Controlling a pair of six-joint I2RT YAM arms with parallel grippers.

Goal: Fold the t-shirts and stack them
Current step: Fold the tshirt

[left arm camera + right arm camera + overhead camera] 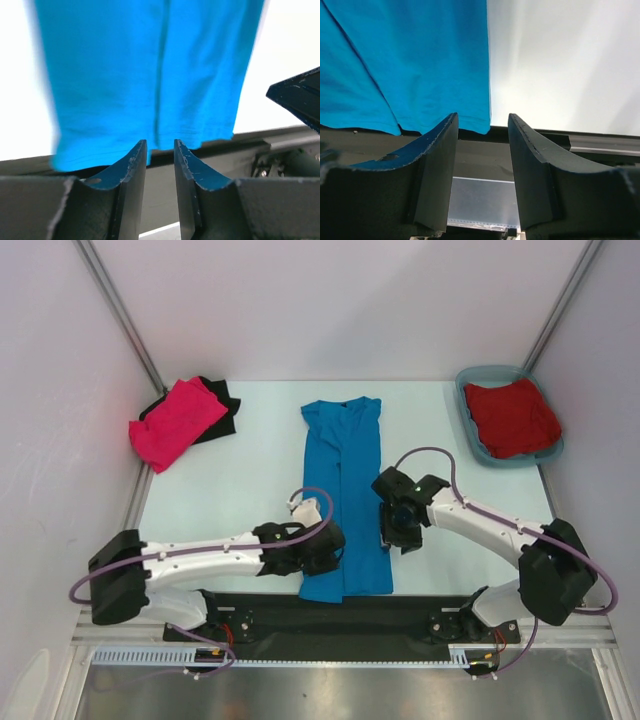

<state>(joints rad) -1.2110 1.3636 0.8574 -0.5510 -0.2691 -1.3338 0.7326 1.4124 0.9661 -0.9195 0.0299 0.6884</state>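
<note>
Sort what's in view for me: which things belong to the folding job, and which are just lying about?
Job: blue t-shirt, laid out at centre; pink t-shirt lying on black t-shirt; red t-shirt, inside the tub.
Lying about: teal tub.

Bare counter (250, 480) is stretching open on both sides of the blue t-shirt (345, 470) at frame centre, while the pink t-shirt (178, 420) at upper left and the teal tub (492, 371) at upper right are occupying those corners.

You see a pale bench (240, 490) enclosed by plain white walls (330, 300). Grey metal struts (118, 312) mark both rear corners.
</note>
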